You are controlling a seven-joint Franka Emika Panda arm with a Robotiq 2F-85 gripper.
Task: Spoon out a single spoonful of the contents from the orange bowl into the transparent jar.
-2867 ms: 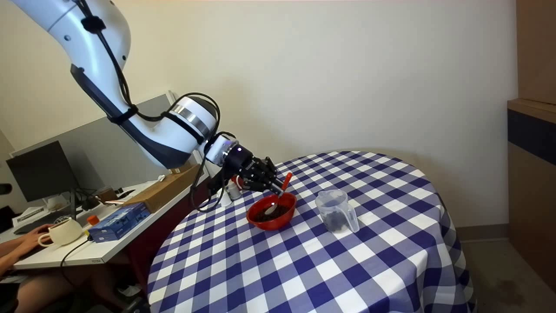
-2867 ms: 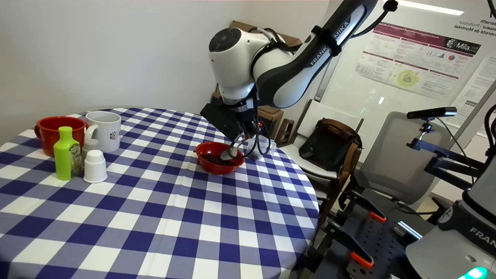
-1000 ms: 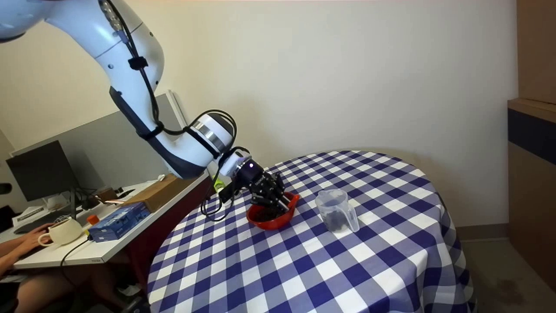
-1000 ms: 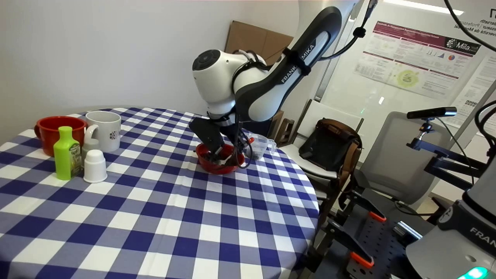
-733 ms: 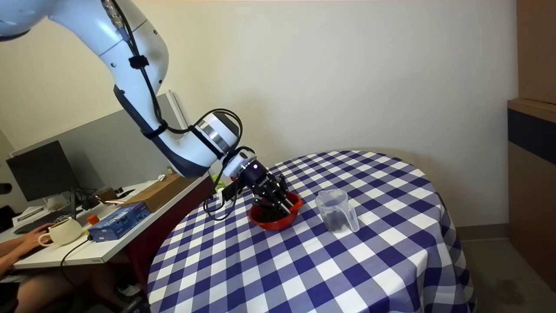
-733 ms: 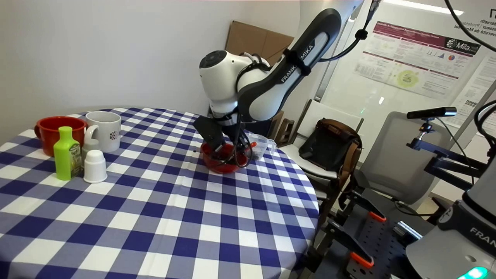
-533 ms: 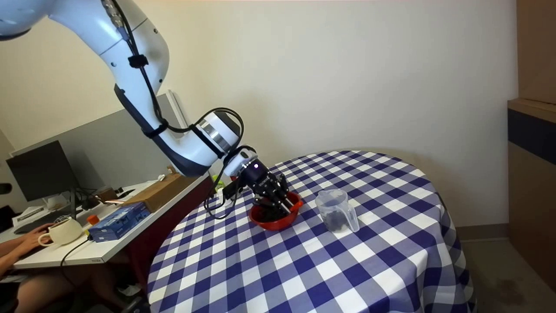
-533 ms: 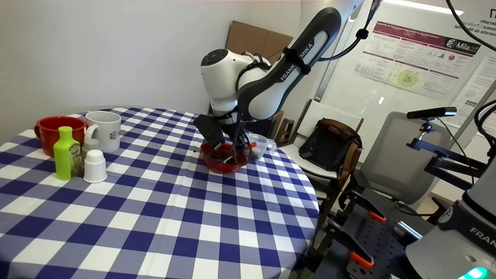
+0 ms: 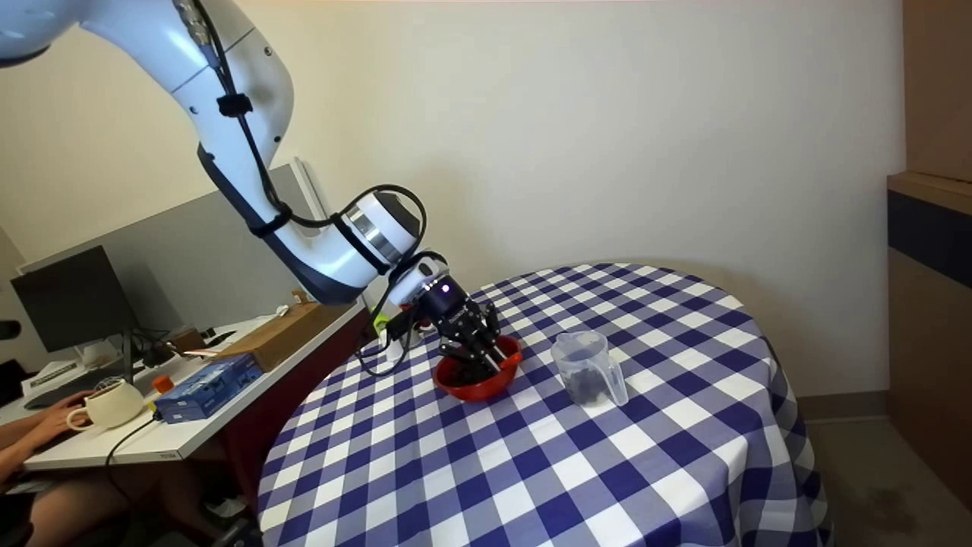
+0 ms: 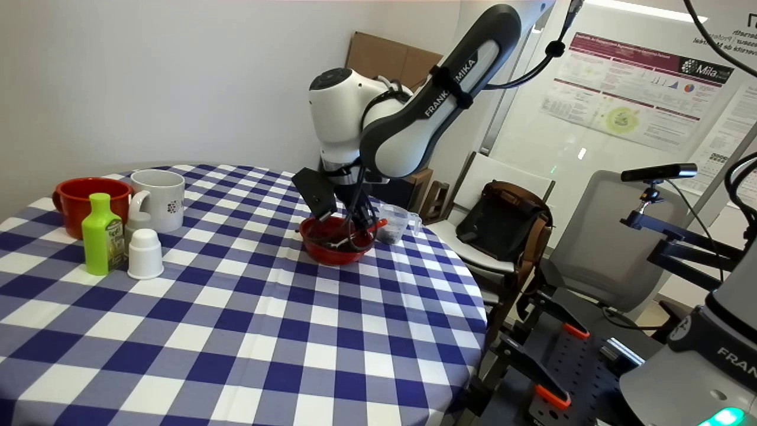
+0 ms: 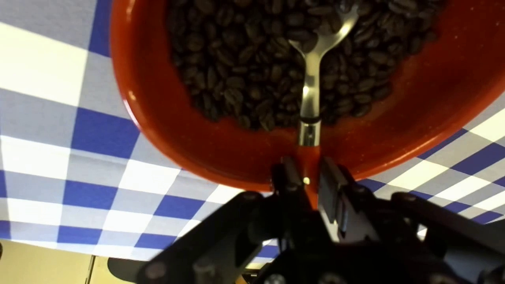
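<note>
Pincer [image 11: 309, 174]: clamped on the red-handled spoon [image 11: 310, 103]
Orange bowl [image 11: 236, 156]: on the table [image 9: 607, 463] — beans [image 11: 252, 75] distinct only in the wrist view
Transparent jar [image 9: 581, 368]: upright near the bowl — in both exterior views only

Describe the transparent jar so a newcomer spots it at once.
Find the checkered tablecloth, then the orange bowl on it. Right of that bowl in an exterior view stands the transparent jar. Unlike the bowl, it is see-through, with a handle.
</note>
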